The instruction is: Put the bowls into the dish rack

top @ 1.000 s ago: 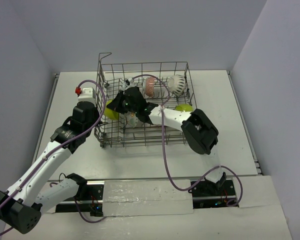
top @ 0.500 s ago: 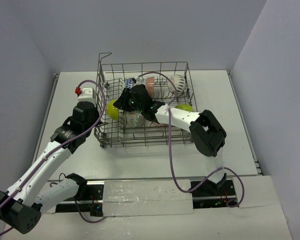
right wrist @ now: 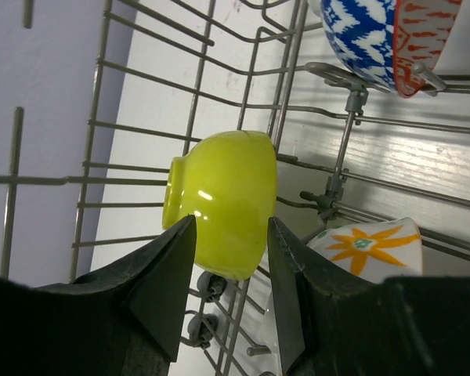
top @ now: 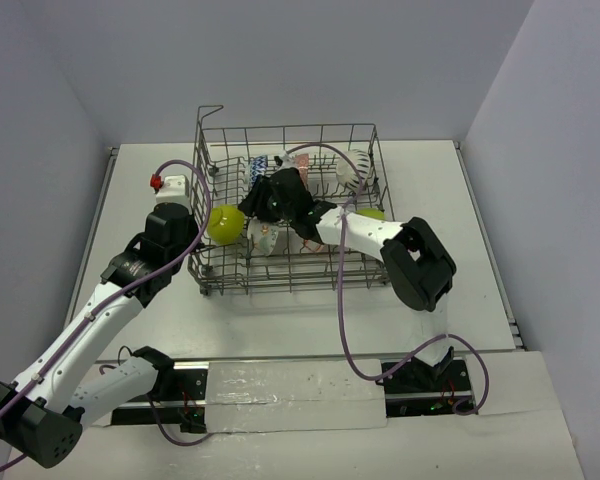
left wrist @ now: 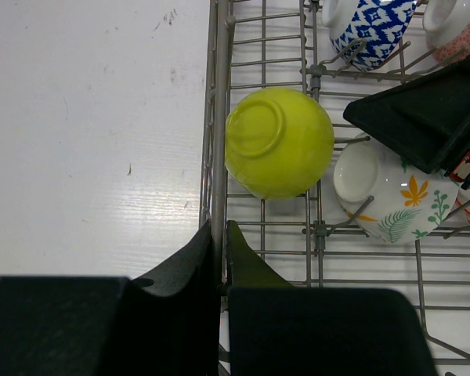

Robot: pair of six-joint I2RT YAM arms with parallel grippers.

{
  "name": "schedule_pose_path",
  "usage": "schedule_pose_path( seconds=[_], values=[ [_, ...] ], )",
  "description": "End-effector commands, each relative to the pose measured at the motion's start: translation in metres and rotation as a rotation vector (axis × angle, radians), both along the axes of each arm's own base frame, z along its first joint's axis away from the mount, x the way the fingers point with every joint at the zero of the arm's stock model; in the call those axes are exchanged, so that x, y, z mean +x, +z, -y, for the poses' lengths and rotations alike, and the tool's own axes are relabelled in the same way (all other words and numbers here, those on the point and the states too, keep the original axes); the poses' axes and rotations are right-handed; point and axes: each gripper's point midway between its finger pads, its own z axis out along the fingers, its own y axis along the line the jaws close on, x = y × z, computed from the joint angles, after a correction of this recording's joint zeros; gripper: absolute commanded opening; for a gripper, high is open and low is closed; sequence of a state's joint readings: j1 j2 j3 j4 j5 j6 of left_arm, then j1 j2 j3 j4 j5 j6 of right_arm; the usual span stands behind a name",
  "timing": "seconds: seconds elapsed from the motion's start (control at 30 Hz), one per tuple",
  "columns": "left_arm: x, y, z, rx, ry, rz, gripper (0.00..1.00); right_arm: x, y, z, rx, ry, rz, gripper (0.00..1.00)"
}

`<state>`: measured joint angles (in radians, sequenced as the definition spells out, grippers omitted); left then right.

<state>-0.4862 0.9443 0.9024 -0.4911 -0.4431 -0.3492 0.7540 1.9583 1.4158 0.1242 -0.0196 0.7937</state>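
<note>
**A:** Item one, green bowl [right wrist: 219,200]. Location?

**B:** Inside the rack [left wrist: 217,94], lying on its side against the left wall with its foot showing. The floral bowl [left wrist: 395,196] is just to its right. The blue bowl [left wrist: 368,22] and red bowl [right wrist: 419,35] are farther back, side by side. The white bowl [top: 355,168] is in the far right corner.

**A:** Count loaded?

**B:** Six bowls in the rack, by my reckoning. There is one doubtful entry, a second green shape [top: 370,213] at the right wall, half hidden by the right arm. I cannot tell whether it is a bowl, or whether it sits inside or outside the wires. If it is a bowl outside, one is left to load. If not, the load looks close to complete.

**A:** Right claw [right wrist: 231,219], state and position?

**B:** It reaches in from the right with its jaws partway open, about as wide as the green bowl. Both fingertips stand to the right of the bowl. The pads do not touch it. The bowl's weight seems to be on the wires, not on the claw.

**A:** Left claw [left wrist: 219,227]?

**B:** It is at the left wall, nearer than the green bowl and apart from it. It is closed on the rack's rim wire, which runs between its fingers. It holds no bowl.
</note>
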Motion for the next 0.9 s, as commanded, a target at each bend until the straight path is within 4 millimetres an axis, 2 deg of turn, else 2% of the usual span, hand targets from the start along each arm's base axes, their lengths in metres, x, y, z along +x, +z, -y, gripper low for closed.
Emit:
schedule_pose_path(
  seconds=[0.0,0.1,0.13,0.23,0.3,0.37,0.4,0.47,0.5,0.57,0.6,0.67,0.7,0.8,0.83,0.87],
  values=[
    [0.000,0.010,-0.003,-0.001,0.009,0.044,0.00,-0.006,0.032,0.002,0.038,0.039,0.104,0.50],
    [0.000,0.010,-0.004,-0.001,0.012,0.045,0.00,-0.008,0.052,0.002,0.042,0.074,0.183,0.54],
    [0.000,0.010,-0.004,-0.001,0.012,0.045,0.00,-0.009,0.055,0.002,0.030,0.087,0.192,0.59],
    [0.000,0.009,-0.004,0.002,0.011,0.042,0.00,-0.010,0.076,0.007,-0.021,0.110,0.259,0.85],
    [0.000,0.010,-0.004,0.002,0.016,0.045,0.00,-0.012,0.091,0.017,-0.067,0.111,0.310,0.94],
    [0.000,0.011,-0.005,0.003,0.021,0.049,0.00,-0.010,0.101,0.028,-0.138,0.091,0.355,0.98],
    [0.000,0.012,-0.007,0.004,0.028,0.055,0.02,-0.012,0.114,0.034,-0.162,0.088,0.368,0.99],
    [0.000,0.014,-0.009,0.006,0.036,0.061,0.05,-0.012,0.126,0.046,-0.224,0.081,0.392,1.00],
    [0.000,0.015,-0.009,0.005,0.038,0.064,0.06,-0.011,0.146,0.056,-0.239,0.039,0.421,1.00],
    [0.000,0.015,-0.010,0.005,0.039,0.065,0.09,-0.017,0.149,0.077,-0.312,0.009,0.413,1.00],
    [-0.001,0.017,-0.010,0.003,0.042,0.070,0.15,-0.022,0.157,0.097,-0.347,-0.046,0.419,1.00],
    [-0.001,0.019,-0.012,0.001,0.052,0.078,0.25,-0.027,0.163,0.122,-0.388,-0.116,0.419,1.00],
    [-0.002,0.023,-0.013,-0.006,0.056,0.090,0.39,-0.038,0.165,0.140,-0.409,-0.144,0.414,1.00],
    [-0.004,0.033,-0.020,-0.014,0.087,0.125,0.57,-0.055,0.153,0.187,-0.494,-0.258,0.382,1.00],
    [-0.005,0.035,-0.021,-0.015,0.088,0.132,0.60,-0.059,0.152,0.201,-0.511,-0.309,0.376,1.00],
    [-0.007,0.040,-0.022,-0.021,0.090,0.145,0.61,-0.066,0.131,0.212,-0.553,-0.316,0.349,1.00]
  ],
)
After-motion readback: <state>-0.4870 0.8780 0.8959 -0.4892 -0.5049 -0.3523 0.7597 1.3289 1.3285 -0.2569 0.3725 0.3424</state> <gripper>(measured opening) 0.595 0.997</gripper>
